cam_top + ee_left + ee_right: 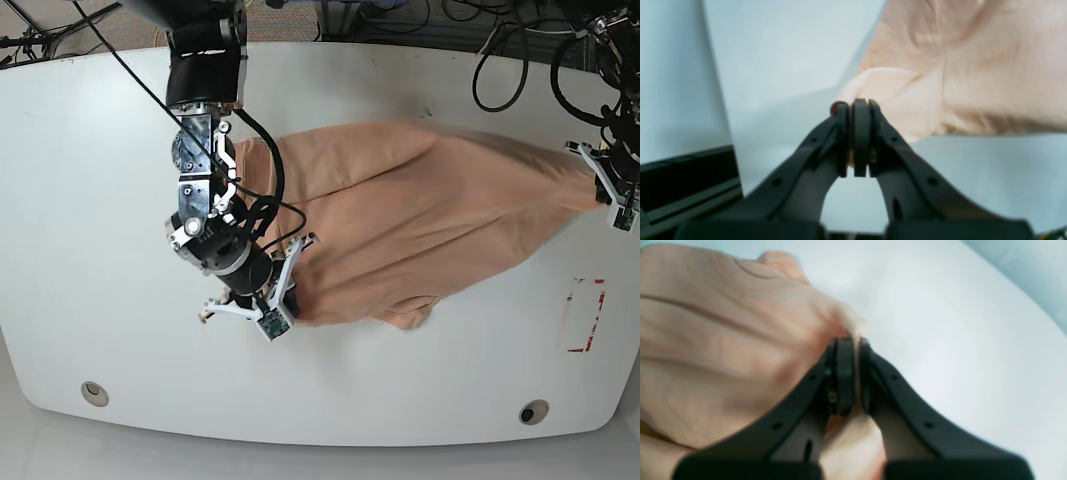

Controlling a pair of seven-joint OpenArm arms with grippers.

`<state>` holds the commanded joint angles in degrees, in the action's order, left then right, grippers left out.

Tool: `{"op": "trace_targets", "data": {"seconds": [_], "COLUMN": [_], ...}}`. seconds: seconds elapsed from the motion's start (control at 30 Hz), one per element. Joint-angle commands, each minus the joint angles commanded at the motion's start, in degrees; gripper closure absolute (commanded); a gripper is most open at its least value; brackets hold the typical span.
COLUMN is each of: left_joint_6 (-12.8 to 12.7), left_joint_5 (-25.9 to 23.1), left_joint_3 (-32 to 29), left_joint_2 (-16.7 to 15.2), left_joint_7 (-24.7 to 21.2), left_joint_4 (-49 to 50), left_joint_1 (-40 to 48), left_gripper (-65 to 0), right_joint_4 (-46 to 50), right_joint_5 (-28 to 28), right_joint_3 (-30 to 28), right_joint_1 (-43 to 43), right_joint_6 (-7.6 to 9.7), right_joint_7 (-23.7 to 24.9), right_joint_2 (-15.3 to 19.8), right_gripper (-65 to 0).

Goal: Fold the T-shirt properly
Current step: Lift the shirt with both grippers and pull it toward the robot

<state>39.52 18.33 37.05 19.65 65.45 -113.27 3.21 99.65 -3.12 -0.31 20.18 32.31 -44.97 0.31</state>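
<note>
The peach-pink T-shirt [420,220] lies crumpled and stretched sideways across the white table [90,200], with no print showing. My right gripper [288,272], on the left of the base view, is shut on the shirt's lower left edge. In the right wrist view the T-shirt [723,340] runs between the closed fingers of the right gripper [851,341]. At the table's far right, my left gripper [597,178] pinches the shirt's drawn-out tip. In the left wrist view the left gripper [858,103] is shut, with a fold of the T-shirt [973,66] at its tips.
A red rectangle outline [585,315] is marked on the table at the right. Two round holes [93,392] [533,411] sit near the front edge. Cables [500,50] hang along the back edge. A black bar [690,180] shows at the lower left of the left wrist view.
</note>
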Motion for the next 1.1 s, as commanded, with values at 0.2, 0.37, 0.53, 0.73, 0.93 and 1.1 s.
{"op": "trace_targets", "data": {"seconds": [0.2, 0.37, 0.53, 0.73, 0.93, 1.1], "left_joint_6": [-0.35, -0.53, -1.85, -3.43, -4.13, -5.01], "left_joint_5": [-0.26, -0.35, -3.52, -9.49, -12.4, -12.57], "left_joint_3": [-2.46, -7.56, -11.6, -16.79, -17.05, -17.14], "left_joint_2": [0.0, 0.0, 0.0, -0.26, -0.44, -0.09], "left_joint_7": [0.0, 0.0, 0.0, 0.0, 0.0, -0.35], "left_joint_4": [0.26, 0.35, 0.62, 2.2, 8.0, 14.51], "left_joint_1": [-9.05, -17.41, -27.25, -37.98, -50.29, -60.13], "left_gripper": [0.0, 0.0, 0.0, 0.0, 0.0, 0.0], "right_joint_4": [-0.18, -0.18, -2.11, -6.77, -12.04, -16.18], "right_joint_5": [0.0, 0.0, 0.0, -0.09, -0.62, -0.53], "right_joint_3": [0.09, 0.09, -0.18, -0.18, -0.26, -0.53], "right_joint_1": [6.59, 12.84, 20.31, 29.71, 40.62, 49.32], "right_joint_6": [0.09, 0.09, 0.09, 2.46, 5.19, 5.36], "right_joint_7": [1.05, 1.32, 1.32, 1.32, 1.23, 1.23], "right_joint_2": [2.73, 4.48, 6.33, 8.53, 10.29, 11.25], "right_gripper": [0.0, 0.0, 0.0, 0.0, 0.0, 0.0]}}
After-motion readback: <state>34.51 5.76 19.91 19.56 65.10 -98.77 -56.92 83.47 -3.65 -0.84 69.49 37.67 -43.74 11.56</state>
